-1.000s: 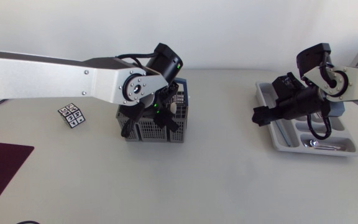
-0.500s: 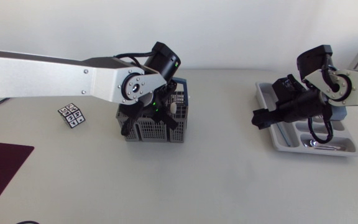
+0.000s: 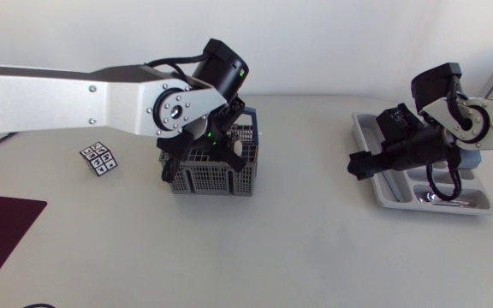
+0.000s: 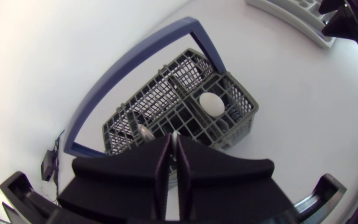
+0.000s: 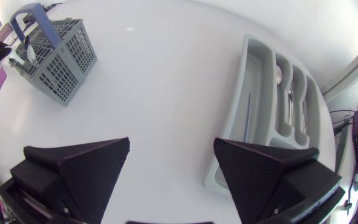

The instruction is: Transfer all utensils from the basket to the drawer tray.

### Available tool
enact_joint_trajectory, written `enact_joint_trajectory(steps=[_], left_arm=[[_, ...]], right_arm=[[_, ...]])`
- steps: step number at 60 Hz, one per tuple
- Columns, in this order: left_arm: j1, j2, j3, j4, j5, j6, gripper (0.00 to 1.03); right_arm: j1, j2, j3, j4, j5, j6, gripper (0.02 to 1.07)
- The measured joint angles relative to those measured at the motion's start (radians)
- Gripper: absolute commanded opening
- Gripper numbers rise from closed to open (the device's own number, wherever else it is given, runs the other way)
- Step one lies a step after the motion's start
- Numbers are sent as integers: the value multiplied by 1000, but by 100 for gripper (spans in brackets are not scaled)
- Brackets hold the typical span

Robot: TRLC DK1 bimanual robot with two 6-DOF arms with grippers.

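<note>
Left tool (image 4: 173, 144) sits right above the basket (image 3: 229, 180), fingers pressed almost together on what looks like a thin pale utensil (image 4: 174, 134). Only a sliver shows between them, so treat that pinch as my read, not a certainty. It runs along the tool's axis, roughly upright over the basket cells

You've got more in the basket: a white spoon bowl (image 4: 211, 103) in one cell and another utensil end (image 4: 145, 131) closer to the tool

Right tool (image 5: 171, 144) is spread wide and holding nothing, hovering over the tabletop just beside the drawer tray (image 3: 383, 192), which already holds some cutlery (image 5: 291, 87)

What matters for your next move: the tray is well apart from the basket, off to the robot's right, and the right arm is nearer it. The left arm has the piece, so you need a long cross-table carry. The tray slots run lengthwise, so tip the utensil flat along a slot before letting go
</note>
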Motion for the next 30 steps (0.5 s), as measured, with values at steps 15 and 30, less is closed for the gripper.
enact_joint_trajectory(steps=[15, 30], left_arm=[[-41, -64, -2, -26, -53, 8, 4], [-83, -129, -19, -42, -99, 13, 4]], right_arm=[[0, -44, -6, -1, 0, 0, 100], [2, -94, -23, -8, 0, -1, 100]])
